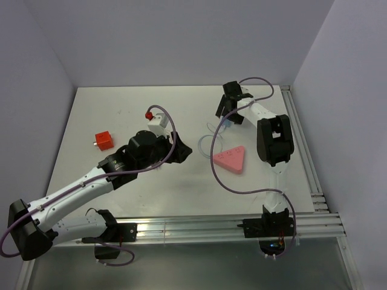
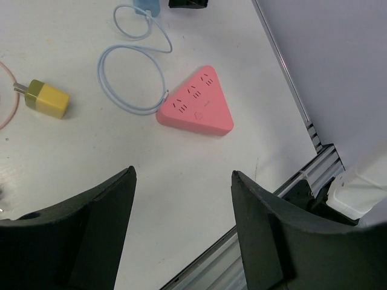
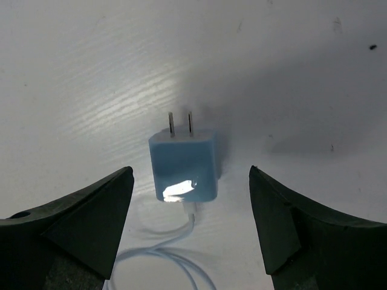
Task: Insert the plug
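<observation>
while the right gripper point(image 3: 190, 172) hangs low over the white table point(image 3: 72, 72) with its two dark fingers point(image 3: 72, 229) spread wide, we record nothing in its grip. the blue plug point(image 3: 181, 162) lies flat on the table in the gap between them, clear of both pads. its two metal prongs point(image 3: 180, 124) point away from the wrist camera. a glare patch sits on its near end. a light blue cable point(image 3: 188, 241) leaves that near end and curls out of the bottom of the view.

from the top view, we find this gripper pointing down at the far right part of the table. the plug under it is mostly hidden there.

the left gripper point(image 2: 182, 175) is also spread, with nothing between its fingers, and is held above the table nearer the middle. its camera looks down on the pink triangular power strip point(image 2: 198, 103), which lies flat with its socket slots facing up. the blue cable makes a loop beside the strip and meets its edge. the strip lies between the two arms, nearer the bases than the blue plug, and apart from it.

a yellow plug point(image 2: 47, 98) lies on the far side of the loop from the strip. a red plug point(image 1: 103, 140) lies on the left part of the table, well apart from the strip.
</observation>
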